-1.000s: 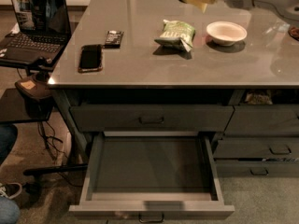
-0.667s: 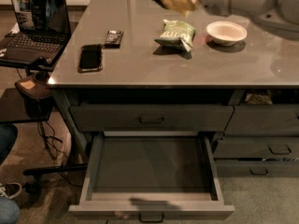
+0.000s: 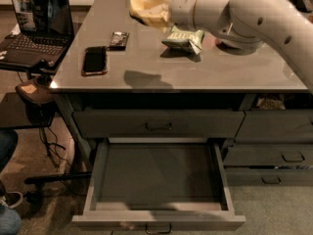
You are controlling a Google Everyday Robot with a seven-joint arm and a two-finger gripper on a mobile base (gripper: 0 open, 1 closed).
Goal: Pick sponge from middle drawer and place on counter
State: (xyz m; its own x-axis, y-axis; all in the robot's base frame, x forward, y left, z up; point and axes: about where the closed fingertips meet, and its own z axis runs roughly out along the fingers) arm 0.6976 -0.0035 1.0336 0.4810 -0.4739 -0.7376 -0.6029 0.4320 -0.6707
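The pale yellow sponge [image 3: 148, 6] hangs in the air above the back middle of the grey counter [image 3: 195, 75], and its shadow falls on the slab below. My gripper [image 3: 164, 9] is shut on the sponge at the end of the white arm, which reaches in from the upper right; the sponge covers most of the fingers. The middle drawer [image 3: 156, 220] is pulled wide open below the counter, and its flat dark interior holds nothing.
A green snack bag [image 3: 185, 37] lies on the counter just under the arm. A black phone [image 3: 94, 60] and a small dark device [image 3: 119, 39] lie at the left. A laptop [image 3: 36, 13] stands on a side table to the left. A person's foot [image 3: 7, 214] shows at the bottom left.
The arm has swung left and nearer to the camera with the sponge in the gripper. It now covers the white bowl. The drawer has not moved.
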